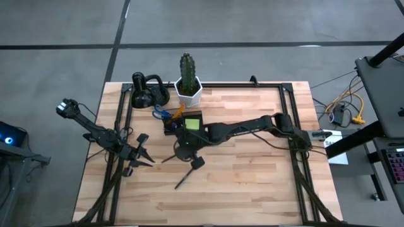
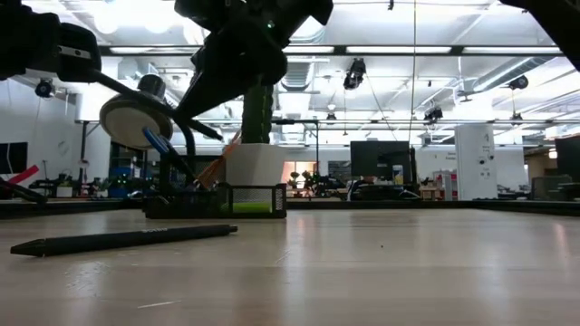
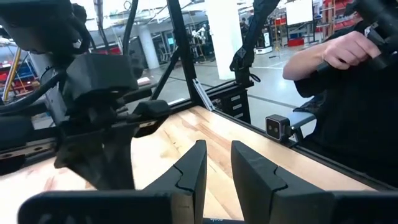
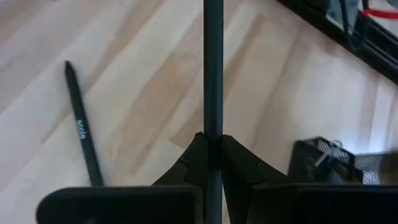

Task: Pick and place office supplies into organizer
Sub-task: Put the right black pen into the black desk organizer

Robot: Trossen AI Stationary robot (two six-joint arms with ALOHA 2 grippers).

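The dark organizer (image 1: 178, 128) stands near the table's far edge, holding a lime-green pad (image 1: 191, 124), blue-handled scissors (image 1: 162, 115) and an orange pencil (image 2: 217, 168). My right gripper (image 1: 187, 150) hovers just on the near side of it, shut on a black pen (image 4: 212, 74). The organizer's mesh wall (image 4: 323, 158) shows beside the fingers in the right wrist view. A second black pen (image 4: 81, 134) lies flat on the wood, closer to the near edge (image 1: 188, 176). My left gripper (image 3: 217, 163) is open over the table's left part (image 1: 144, 157), holding nothing. My right gripper pinches the black pen's shaft (image 4: 212, 121) between its two fingers. The pen runs straight out ahead of the fingertips (image 4: 239, 155), along the fingers' direction. Its far end leaves the wrist picture. The shaft sits above the wood, apart from the pen lying there.
A white hexagonal cactus pot (image 1: 189, 90) and a black looped gadget (image 1: 148, 92) stand behind the organizer at the far edge. A black frame rail (image 1: 252, 84) runs round the tabletop. Bare wood lies right of and nearer than the grippers. A person's hand (image 3: 345, 53) shows beyond the table.
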